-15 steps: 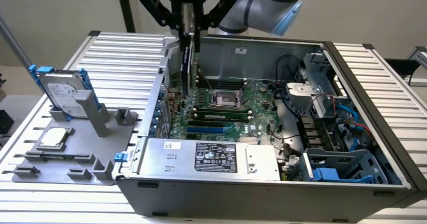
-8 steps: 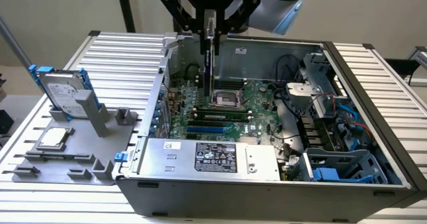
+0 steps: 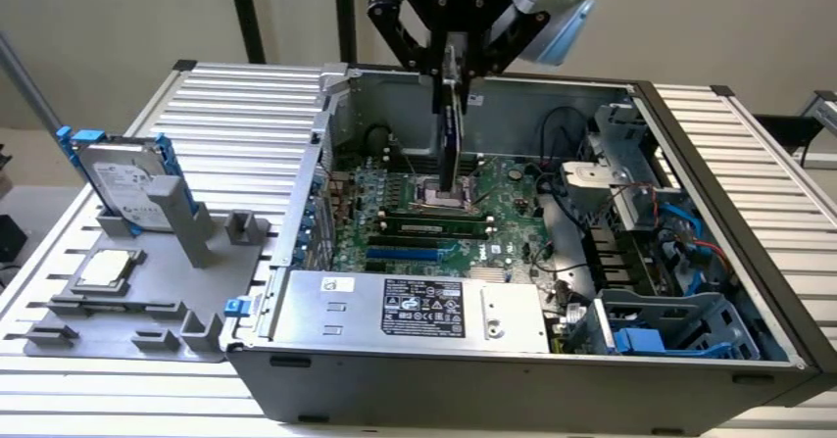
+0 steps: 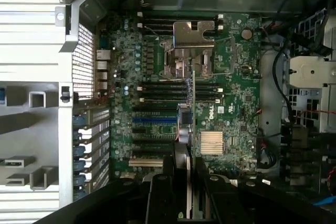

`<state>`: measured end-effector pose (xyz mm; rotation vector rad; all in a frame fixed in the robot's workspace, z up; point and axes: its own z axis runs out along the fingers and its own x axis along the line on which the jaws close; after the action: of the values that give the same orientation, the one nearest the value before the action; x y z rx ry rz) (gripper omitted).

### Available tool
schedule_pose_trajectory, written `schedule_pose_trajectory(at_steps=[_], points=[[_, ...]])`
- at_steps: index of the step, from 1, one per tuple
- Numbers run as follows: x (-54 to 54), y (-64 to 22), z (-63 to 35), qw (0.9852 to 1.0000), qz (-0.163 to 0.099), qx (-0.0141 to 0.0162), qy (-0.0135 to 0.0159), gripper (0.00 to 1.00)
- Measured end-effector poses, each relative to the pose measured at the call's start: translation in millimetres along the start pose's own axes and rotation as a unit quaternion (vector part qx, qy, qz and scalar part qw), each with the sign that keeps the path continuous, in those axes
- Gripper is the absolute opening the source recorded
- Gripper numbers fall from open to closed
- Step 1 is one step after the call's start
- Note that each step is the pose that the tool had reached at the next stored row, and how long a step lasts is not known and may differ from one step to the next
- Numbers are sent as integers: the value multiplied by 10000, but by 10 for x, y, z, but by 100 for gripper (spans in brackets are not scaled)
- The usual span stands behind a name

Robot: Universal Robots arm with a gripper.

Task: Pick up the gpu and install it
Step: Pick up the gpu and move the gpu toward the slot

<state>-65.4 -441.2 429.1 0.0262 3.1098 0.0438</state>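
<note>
Gripper (image 3: 456, 71) at 12 o'clock in exterior view, upper body cut off. Jaws partly closed, pinching gpu (image 3: 454, 139) by top edge. Card hangs edge-on over motherboard (image 3: 418, 208); faces unreadable, lower-end contact unclear. Wrist view shows blue slot (image 4: 152, 120) just beside card edge.
</note>
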Motion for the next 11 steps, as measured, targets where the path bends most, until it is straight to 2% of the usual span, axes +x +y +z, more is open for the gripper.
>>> schedule_pose_trajectory(at_steps=[7, 9, 11], points=[[-302, 33, 98, 10000, -1, 44, 12, 27], [-392, 34, 121, 10000, 0, 47, 33, 27], [-474, 35, 143, 10000, 1, 48, 68, 27]])
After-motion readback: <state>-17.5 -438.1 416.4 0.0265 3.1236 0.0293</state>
